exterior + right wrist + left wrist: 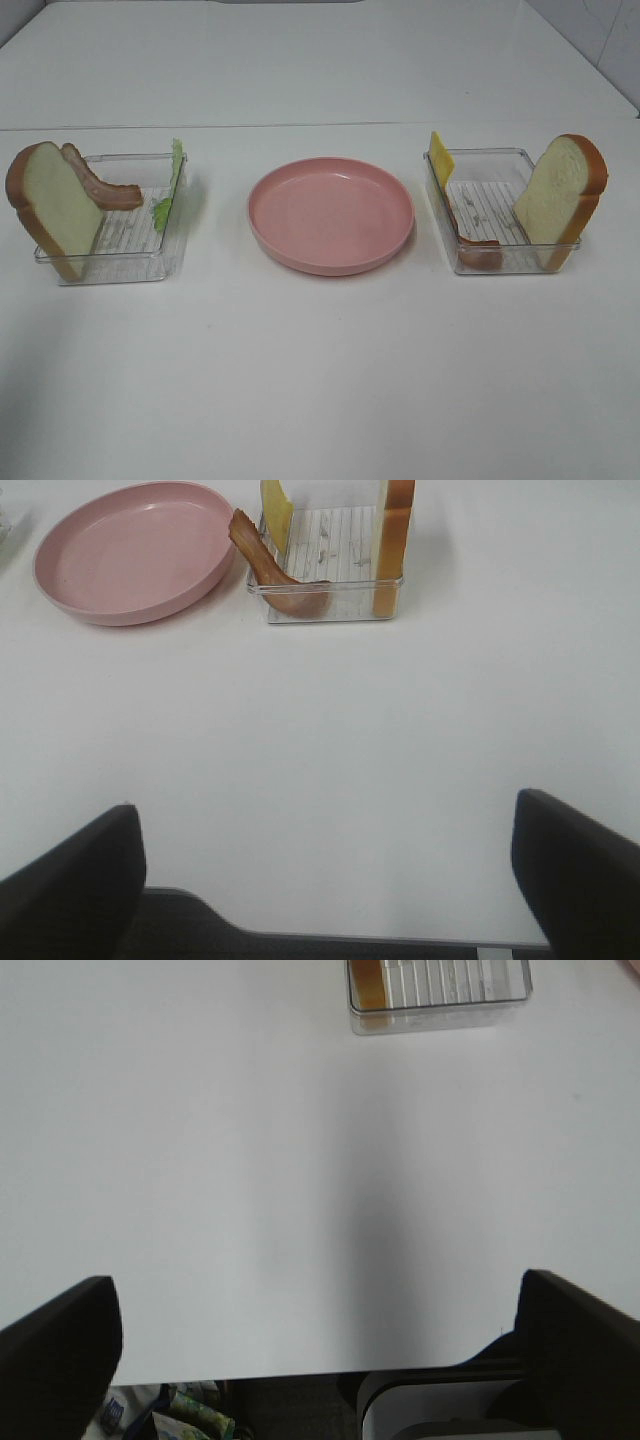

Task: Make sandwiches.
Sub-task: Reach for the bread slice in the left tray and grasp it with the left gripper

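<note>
While my left fingers [60, 1360] and right fingers [70, 880] are both hanging spread wide with nothing in them, high over the near edge of the counter [320, 380], no sandwich is getting stacked yet. All the parts are sitting in two clear trays either side of the pink plate [330, 264]. The left tray [120, 268] is holding the left bread slice [55, 205] leaning at its outer end, the left bacon strip [100, 185] resting against it and the lettuce [172, 185] standing at the inner wall. The right tray [505, 262] is holding the right bread slice [560, 195] at its outer end, the cheese [441, 160] upright at the inner wall and the right bacon strip [470, 235] curling beside it.

I'm judging bread goes first: pinching a slice across its flat faces near the top crust, lifting straight up over the tray wall, laying it flat mid-plate. The right bread slice is looking easier, with nothing leaning on it. I'm watching for the left bacon strip tipping, the light trays dragging along, and the tray walls crowding my fingers.
</note>
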